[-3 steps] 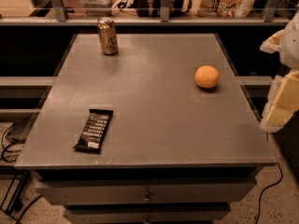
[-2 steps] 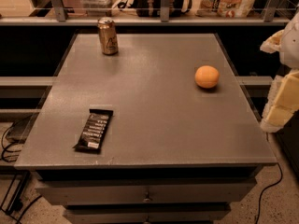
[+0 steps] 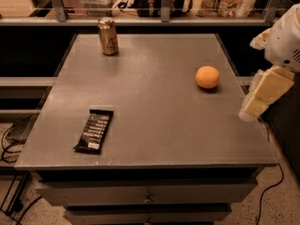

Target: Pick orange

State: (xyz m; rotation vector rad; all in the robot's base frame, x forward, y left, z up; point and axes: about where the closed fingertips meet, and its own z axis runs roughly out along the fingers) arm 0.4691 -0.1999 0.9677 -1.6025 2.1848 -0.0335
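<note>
The orange [image 3: 207, 77] is a small round fruit lying on the grey table top [image 3: 154, 97], toward its right side. My gripper [image 3: 260, 95] hangs at the right edge of the view, over the table's right edge, to the right of the orange and a little nearer the front. It is apart from the orange and holds nothing that I can see. Only its pale finger shows below the white arm housing.
A gold drink can [image 3: 108, 36] stands upright at the table's back left. A dark snack bar [image 3: 95, 131] lies flat at the front left. A shelf with bags and boxes [image 3: 225, 1] runs behind the table. Drawers sit below the front edge.
</note>
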